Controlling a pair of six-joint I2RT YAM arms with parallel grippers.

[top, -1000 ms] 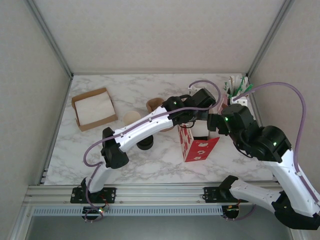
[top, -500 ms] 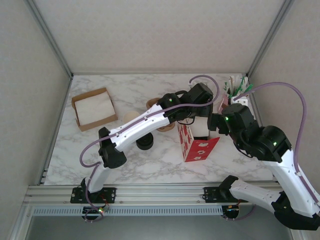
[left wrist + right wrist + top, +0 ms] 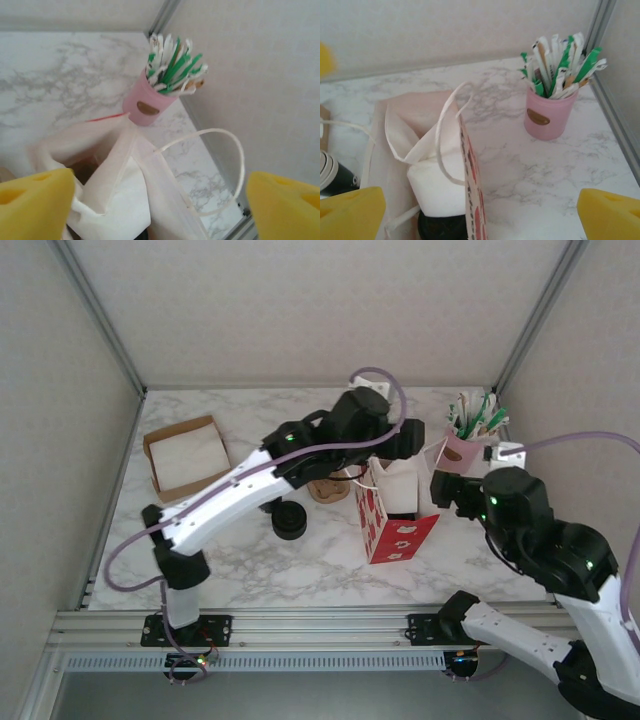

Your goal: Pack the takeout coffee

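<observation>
**Jaws, left:** spread wide and holding nothing. The yellow pads (image 3: 35, 200) sit one each side above the bag's open mouth.
**Jaws, right:** spread wide and empty. The pads (image 3: 350, 212) are by the bag's right side, near it but not touching.

1. **Takeout coffee** (image 3: 440, 227): I take the dark round shape low inside the bag to be its black lid. Paper hides the olive sides, so I can't confirm more.
2. **Paper bag** (image 3: 398, 530): red-and-white print, upright, mouth open, standing right of the desk's middle. A white handle loop (image 3: 220, 165) arcs up between my left pads.
3. **Cup stack** (image 3: 325, 490): just left of the bag, partly under the left arm (image 3: 250, 485).
4. **Black lids** (image 3: 289, 522): near the desk's middle, apart from the bag.
5. **Pink holder** (image 3: 463, 448): holds green and white sticks, in the far right corner.
6. **Brown tray** (image 3: 187, 457): lined with white paper, by the left edge toward the far left corner.
7. **Desk** (image 3: 300, 570): marble top with walls on three sides.

**Step in hand (my judgement):** the coffee looks delivered, so this is the release and pull-out.
**Next move calls for:** lifting the left arm straight up so neither pad hooks the handle loop or tips the bag. The right jaws are placed to steady it.
**Room:**
- Tight on the right, between the bag, the pink holder and the side wall.
- Open along the near edge and across the left middle of the desk.
</observation>
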